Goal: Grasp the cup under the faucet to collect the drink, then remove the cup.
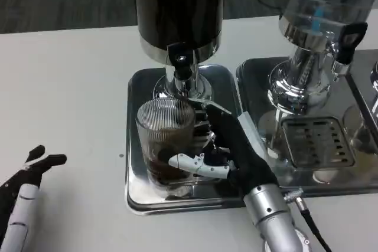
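A ribbed clear glass cup (165,137) stands on the steel drip tray (137,140) directly below the black faucet (181,62) of a dark drink dispenser (178,7). Brown liquid fills about half the cup. My right hand (227,149) wraps the cup from its right side, thumb across the front and fingers behind, gripping it. At the lower left my left hand (26,184) hovers above the white table, its fingers apart and holding nothing.
A second chrome dispenser (319,33) with a black tap stands to the right on its own tray with a slotted grate (316,143). A black cable (313,231) runs from my right forearm. Bare white table stretches to the left of the trays.
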Motion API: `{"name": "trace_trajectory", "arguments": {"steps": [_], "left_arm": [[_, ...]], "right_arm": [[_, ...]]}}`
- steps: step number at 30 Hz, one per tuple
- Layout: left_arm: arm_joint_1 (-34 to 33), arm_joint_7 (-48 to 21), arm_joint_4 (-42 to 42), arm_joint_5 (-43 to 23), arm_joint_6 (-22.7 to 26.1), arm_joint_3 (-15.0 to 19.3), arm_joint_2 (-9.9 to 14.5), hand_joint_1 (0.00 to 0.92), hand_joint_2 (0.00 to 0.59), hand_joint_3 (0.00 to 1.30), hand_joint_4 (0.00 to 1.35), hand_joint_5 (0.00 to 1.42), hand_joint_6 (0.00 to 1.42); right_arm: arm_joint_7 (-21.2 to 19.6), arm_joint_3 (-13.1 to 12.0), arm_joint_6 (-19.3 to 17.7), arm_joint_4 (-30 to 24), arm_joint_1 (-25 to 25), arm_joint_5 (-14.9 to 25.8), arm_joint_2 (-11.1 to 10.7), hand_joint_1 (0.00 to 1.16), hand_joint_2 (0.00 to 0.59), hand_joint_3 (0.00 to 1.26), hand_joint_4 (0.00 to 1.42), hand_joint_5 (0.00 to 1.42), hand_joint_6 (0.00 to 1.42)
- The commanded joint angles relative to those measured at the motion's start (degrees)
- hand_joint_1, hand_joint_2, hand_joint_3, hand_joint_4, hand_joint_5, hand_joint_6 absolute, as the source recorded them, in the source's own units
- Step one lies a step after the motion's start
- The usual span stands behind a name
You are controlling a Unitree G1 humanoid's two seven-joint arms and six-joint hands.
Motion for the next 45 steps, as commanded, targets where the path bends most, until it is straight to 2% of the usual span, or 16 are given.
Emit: {"name": "trace_trajectory", "arguments": {"steps": [1,12,14,24,26,29,32,34,39,43,45], "left_arm": [[0.2,0.1,-0.9,0.0,-0.3,-0.1,0.0,0.0,0.218,0.44,0.09,0.15,0.0],[0.1,0.2,-0.6,0.5,-0.1,-0.4,-0.2,0.0,0.219,0.43,0.09,0.15,0.0],[0.2,0.1,-0.6,0.5,-0.1,-0.5,-0.2,0.0,0.219,0.43,0.09,0.15,0.0],[0.1,-0.1,-0.6,1.3,-0.2,-0.9,0.3,0.0,0.219,0.42,0.08,0.15,0.0],[0.2,0.1,-0.8,2.0,-0.4,-1.0,0.6,0.0,0.218,0.42,0.07,0.15,0.0],[0.5,2.3,-1.8,8.2,-1.5,-1.1,2.0,0.0,0.209,0.38,0.01,0.12,0.0],[0.8,4.2,-3.0,12.5,-1.8,-1.3,2.5,0.0,0.202,0.29,0.0,0.08,0.0],[1.2,6.5,-5.0,17.3,-1.8,-1.3,3.4,0.0,0.2,0.26,0.0,0.06,0.0],[2.1,10.1,-7.7,23.7,-1.0,-1.7,5.0,0.0,0.187,0.19,0.0,0.0,0.0],[4.0,13.3,-14.4,34.8,3.5,-2.5,7.1,0.0,0.154,0.05,0.0,0.0,0.0],[4.8,14.2,-17.1,38.4,5.9,-2.8,7.5,0.0,0.14,0.01,0.0,0.0,0.0]], "right_arm": [[-3.4,-0.9,-2.2,0.3,0.7,-0.3,0.8,0.93,0.183,0.42,0.54,0.76,1.15],[-6.3,-0.6,-3.7,0.1,1.3,-1.8,0.6,0.94,0.173,0.47,0.59,0.84,1.25],[-5.8,-1.0,-3.8,0.2,1.5,-0.9,0.9,0.94,0.174,0.47,0.6,0.86,1.27],[-7.9,-1.6,-4.8,-1.8,3.1,-1.1,1.0,0.96,0.168,0.51,0.62,0.89,1.3],[-10.2,-1.3,-4.8,-3.5,3.9,-3.1,1.0,0.96,0.167,0.51,0.63,0.9,1.32],[-10.5,-0.8,-4.9,-3.9,4.1,-4.0,0.7,0.96,0.166,0.52,0.64,0.91,1.34],[-10.3,-0.6,-5.0,-4.6,4.6,-4.2,0.2,0.96,0.166,0.52,0.64,0.92,1.34],[-10.2,-0.9,-4.9,-5.1,5.1,-3.8,0.0,0.96,0.166,0.52,0.64,0.92,1.34],[-11.0,-0.7,-5.2,-6.1,5.8,-4.7,0.0,0.96,0.166,0.52,0.64,0.92,1.35],[-10.3,-0.4,-6.1,-7.6,6.8,-5.1,-0.9,0.96,0.166,0.53,0.64,0.92,1.35],[-10.1,-0.5,-6.3,-8.6,7.8,-4.9,-1.2,0.96,0.166,0.53,0.64,0.92,1.35]]}}
